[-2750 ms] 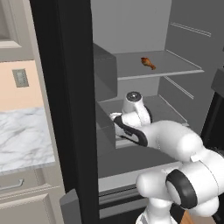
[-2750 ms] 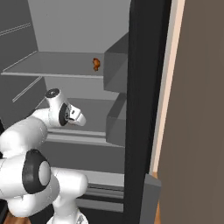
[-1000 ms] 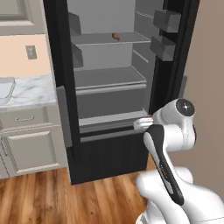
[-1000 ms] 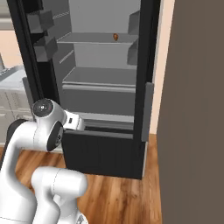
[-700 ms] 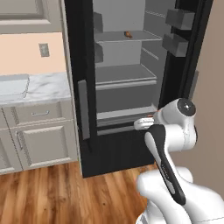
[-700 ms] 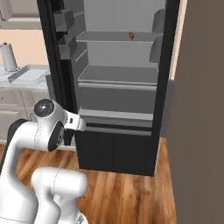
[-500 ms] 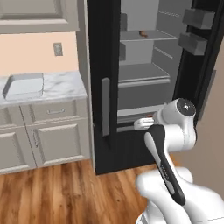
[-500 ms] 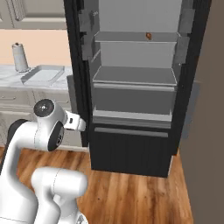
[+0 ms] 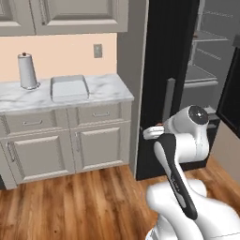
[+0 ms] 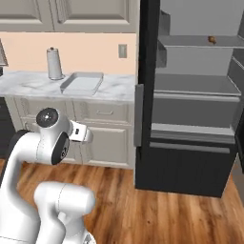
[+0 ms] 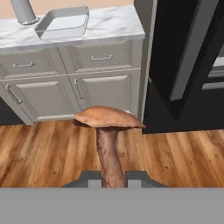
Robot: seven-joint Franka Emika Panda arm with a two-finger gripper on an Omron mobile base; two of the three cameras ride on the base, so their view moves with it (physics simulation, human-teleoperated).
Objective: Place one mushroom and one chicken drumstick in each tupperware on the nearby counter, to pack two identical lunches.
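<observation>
Tool: my tool (image 11: 113,177) is clenched on the mushroom (image 11: 109,131), the two dark finger tips pressed to either side of the base of its stem in the hand view.
Mushroom: reddish-brown cap up, brownish stem running down between my fingers, held upright over the wooden floor (image 11: 43,148) in front of the cabinets.
Arm: my white arm (image 9: 180,140) is folded close to the body, the wrist end (image 10: 80,132) pointing toward the cabinets; in the base views the mushroom itself is too small or hidden to make out.
Tupperware: one light grey tray (image 9: 69,87) lies flat on the table (image 9: 108,91), near its middle; it appears again in the right base view (image 10: 82,83) and at the top of the hand view (image 11: 63,22). Nothing lies inside it.
Table: white marble with grey veins, over grey-beige drawers and doors (image 10: 107,138) with metal handles.
Cylinder: a tall grey cylinder (image 9: 28,71) stands upright just beside the tray, on the side away from the fridge, apart from it.
Fridge: a black fridge (image 10: 190,95) stands open beside the table; a small brown item (image 10: 212,40) rests on an upper shelf, too small to name.
Wall: peach-coloured, with a light switch plate (image 9: 97,50) above the table and grey cabinets overhead.
</observation>
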